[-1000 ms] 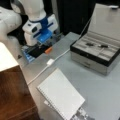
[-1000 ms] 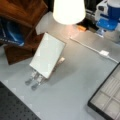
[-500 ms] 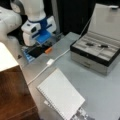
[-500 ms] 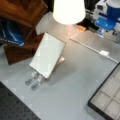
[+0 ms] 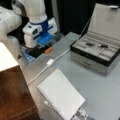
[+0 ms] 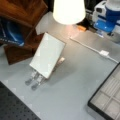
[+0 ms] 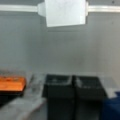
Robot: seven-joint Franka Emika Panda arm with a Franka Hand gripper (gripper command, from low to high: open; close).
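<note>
Jaws [image 7: 73, 86] together — beside orange block [image 7: 12, 83]

Soft blur in all views, glaring lamp shade [image 6: 68, 11], faint shadow under the notebook [image 6: 47, 55]

The arm hides the tool [image 5: 41, 51]; the case [image 6: 106, 100] runs off a front view's right.

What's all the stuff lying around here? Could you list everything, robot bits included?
Orange block: one, orange, beside the gripper at the table's far edge.
White cable: one, with a connector block, across the table.
Notebook: one, white, propped on a stand, a front view's bottom.
Box: one, grey-black, lid open, a front view's right.
Lamp shade: one, white, a front view's top.
Wooden furniture: brown, a front view's left.
Table: grey.
Gripper: one, white-blue arm, black fingers together, well above the table.
</note>
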